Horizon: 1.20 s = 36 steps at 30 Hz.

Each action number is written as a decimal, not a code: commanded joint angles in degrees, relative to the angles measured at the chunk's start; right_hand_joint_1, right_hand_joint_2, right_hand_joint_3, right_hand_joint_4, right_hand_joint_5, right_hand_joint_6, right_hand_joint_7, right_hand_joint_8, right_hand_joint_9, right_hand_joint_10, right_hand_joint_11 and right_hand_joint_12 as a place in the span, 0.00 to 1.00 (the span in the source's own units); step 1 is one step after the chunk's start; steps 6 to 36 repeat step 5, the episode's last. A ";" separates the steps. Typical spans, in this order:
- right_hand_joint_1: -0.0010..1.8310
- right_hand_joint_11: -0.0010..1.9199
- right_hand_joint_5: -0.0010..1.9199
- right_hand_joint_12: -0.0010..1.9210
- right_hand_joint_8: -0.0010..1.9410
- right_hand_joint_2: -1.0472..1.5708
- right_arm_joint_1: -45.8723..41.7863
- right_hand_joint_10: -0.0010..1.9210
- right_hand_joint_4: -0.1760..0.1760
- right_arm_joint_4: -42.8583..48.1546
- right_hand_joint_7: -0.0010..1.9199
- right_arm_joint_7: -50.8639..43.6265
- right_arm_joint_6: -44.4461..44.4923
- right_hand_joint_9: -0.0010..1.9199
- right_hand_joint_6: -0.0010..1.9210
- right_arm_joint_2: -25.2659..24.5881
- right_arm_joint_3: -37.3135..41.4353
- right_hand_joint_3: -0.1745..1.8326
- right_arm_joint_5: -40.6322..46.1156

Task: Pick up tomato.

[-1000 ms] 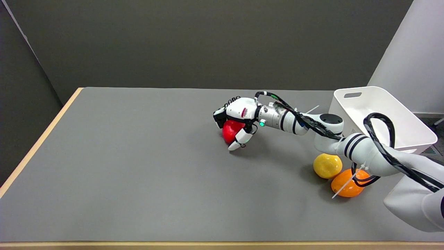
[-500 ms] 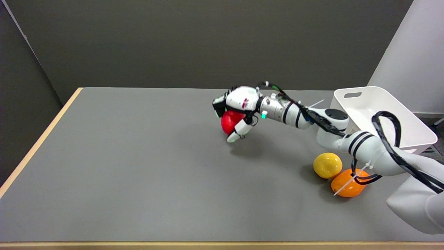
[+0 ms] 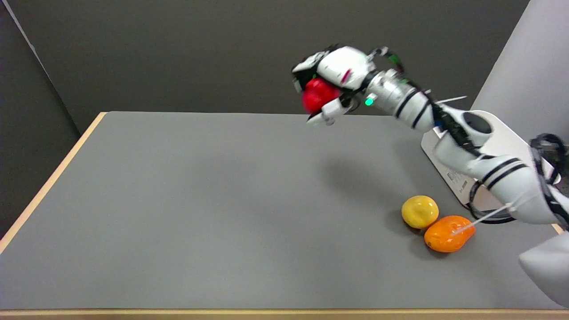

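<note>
Fingers (image 3: 326, 116) of the right hand (image 3: 340, 75) wrap around the red tomato (image 3: 318, 94) and hold it tight. One white fingertip curls under the tomato and the rest of the hand sits over its top, so the tomato is hugged from above and below. The tomato is up in the air, high over the back part of the table (image 3: 178, 213), and it touches nothing but the hand. Its dark shadow lies on the table well below it. The tomato looks round, smooth and shiny, so I think it can slip or roll out if the hold gets loose. It looks small and light, so the hand should carry it with no trouble. If it is a real tomato it is soft and can squash, so a gentle hold is best; if it is a toy it may be hard, and I cannot tell which. The best place to hold it is around its fat middle, with something under it like a cup, and that is how the hand holds it. Near the right edge of the table a yellow fruit (image 3: 419, 211) and an orange fruit (image 3: 446, 233) lie touching each other, well apart from the tomato. A white bin (image 3: 502, 142) sits behind the arm at the right edge.
</note>
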 commanded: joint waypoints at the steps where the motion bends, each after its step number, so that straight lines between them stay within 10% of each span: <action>1: 0.81 0.47 0.34 0.93 0.69 0.78 -20.31 0.76 1.00 16.85 0.41 -0.70 -26.45 0.42 0.76 16.08 25.84 0.27 -7.53; 36: 0.81 0.47 0.34 0.93 0.69 0.78 -28.58 0.76 1.00 16.61 0.41 -0.62 -30.66 0.42 0.76 16.94 32.62 0.28 -7.45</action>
